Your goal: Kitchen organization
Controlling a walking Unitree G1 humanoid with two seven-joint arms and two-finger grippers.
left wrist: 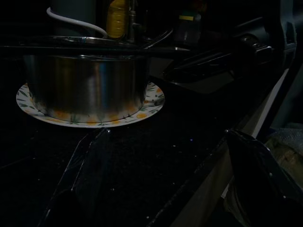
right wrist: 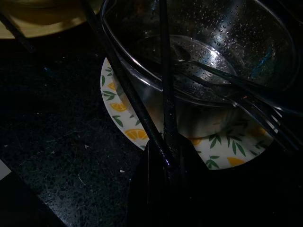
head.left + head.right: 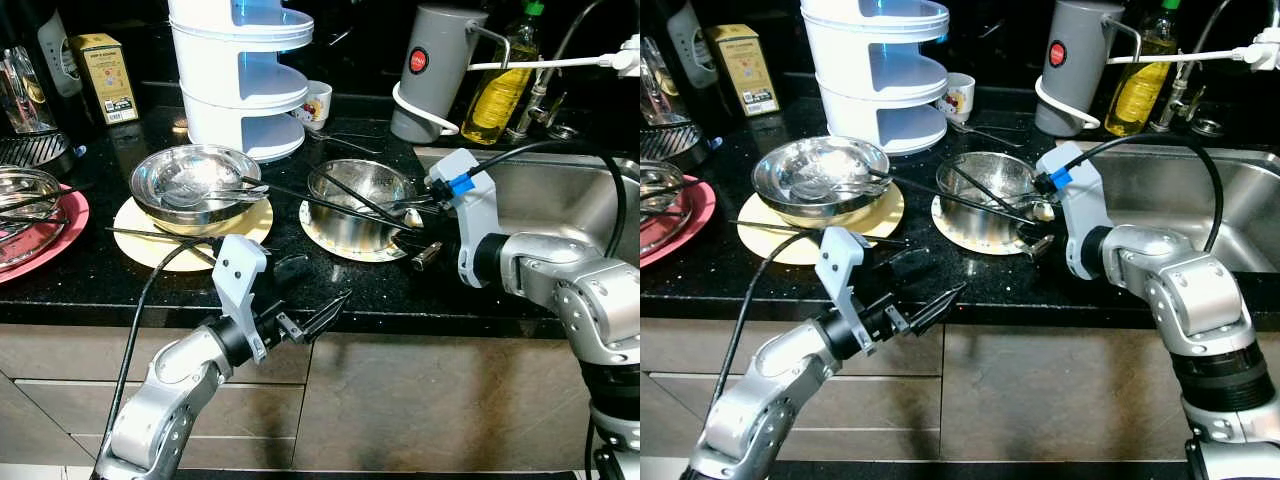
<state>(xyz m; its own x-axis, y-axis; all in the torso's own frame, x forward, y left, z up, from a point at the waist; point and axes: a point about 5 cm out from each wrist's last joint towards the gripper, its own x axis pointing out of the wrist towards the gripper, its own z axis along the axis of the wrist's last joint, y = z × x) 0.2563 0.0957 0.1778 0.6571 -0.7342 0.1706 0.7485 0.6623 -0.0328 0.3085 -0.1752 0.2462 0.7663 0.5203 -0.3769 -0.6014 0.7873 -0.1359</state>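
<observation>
A steel pot (image 3: pixel 355 195) stands on a lemon-patterned plate (image 3: pixel 330 240) at the middle of the black counter. Two black chopsticks (image 2: pixel 163 94) lie across the pot's rim, and a fork and spoon rest inside. My right gripper (image 3: pixel 425 215) is at the pot's right side, shut on the near ends of the chopsticks (image 3: pixel 300 195). In the right wrist view the sticks converge into the gripper (image 2: pixel 163 161). My left gripper (image 3: pixel 310 290) hovers open over the counter's front edge, left of the pot, holding nothing. The left wrist view shows the pot (image 1: pixel 85 80) ahead to the left, mostly beyond the left finger.
A steel bowl (image 3: pixel 195 180) with utensils sits on a yellow plate (image 3: pixel 150 245) to the left. Further left is a pink plate (image 3: pixel 60 235). Behind stand a white tiered rack (image 3: pixel 245 80), a cup (image 3: pixel 315 100), a grey kettle (image 3: pixel 435 70) and an oil bottle (image 3: pixel 500 85). The sink (image 3: pixel 570 195) lies at right.
</observation>
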